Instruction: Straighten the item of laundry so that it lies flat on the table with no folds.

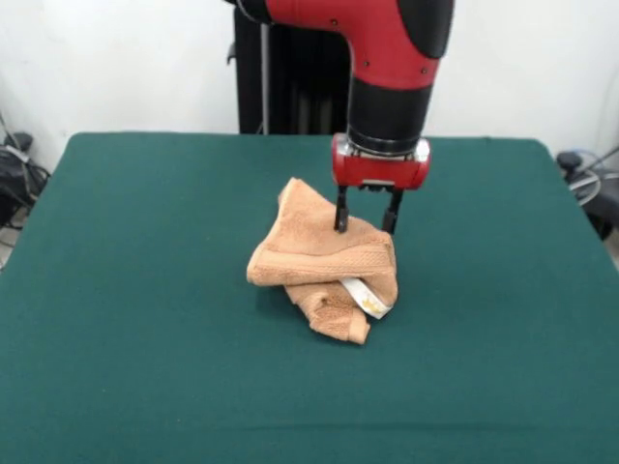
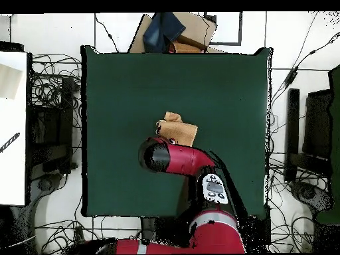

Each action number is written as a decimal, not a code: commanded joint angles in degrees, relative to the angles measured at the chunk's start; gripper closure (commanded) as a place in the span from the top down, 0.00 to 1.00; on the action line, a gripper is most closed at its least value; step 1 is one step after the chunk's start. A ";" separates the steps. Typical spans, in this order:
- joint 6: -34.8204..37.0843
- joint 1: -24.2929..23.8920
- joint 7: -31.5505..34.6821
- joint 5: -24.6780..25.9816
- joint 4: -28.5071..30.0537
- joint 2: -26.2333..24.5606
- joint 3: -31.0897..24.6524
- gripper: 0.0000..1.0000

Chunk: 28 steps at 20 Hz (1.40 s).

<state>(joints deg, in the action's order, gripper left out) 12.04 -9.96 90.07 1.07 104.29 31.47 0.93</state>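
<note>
The pincer (image 1: 366, 222) stands upright over the middle of the counter (image 1: 145, 290), hanging from a red block at the end of the red and black arm (image 1: 392, 68). Its two dark fingers (image 1: 340, 211) point straight down, set a little way apart, and their tips are at or just above the top rear of the towel (image 1: 319, 256). From the front, a ridge of cloth appears to sit between the tips, but they are not clamped on it, and I cannot tell whether they are touching it or just above it. The towel lies directly below the pincer and spreads mainly forward of it and to its front-view left. It is bunched, not flat: one corner rises in a peak just beside the front-view left finger, a broad banded fold drapes across the front, and a second crumpled lobe pokes out underneath, lower than the pincer. A small white label (image 1: 366, 295) curls out from the fold beneath the front-view right finger. In the overhead view the arm's dark elbow covers the pincer itself, and only part of the towel (image 2: 178, 129) shows beyond it, tan against green cloth, near the counter's (image 2: 119, 99) centre. The counter extends well past the towel on every side.
</note>
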 commanded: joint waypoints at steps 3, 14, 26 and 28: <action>2.46 8.93 11.79 -0.77 -6.14 -1.41 8.64 1.00; 9.25 6.83 6.71 0.93 -4.18 5.45 9.25 1.00; 4.26 3.29 6.39 2.06 -3.47 3.08 5.49 1.00; 3.54 1.45 5.03 2.73 -3.13 2.87 4.17 1.00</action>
<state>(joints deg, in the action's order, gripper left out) 15.93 -5.64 90.07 1.12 101.09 36.82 8.43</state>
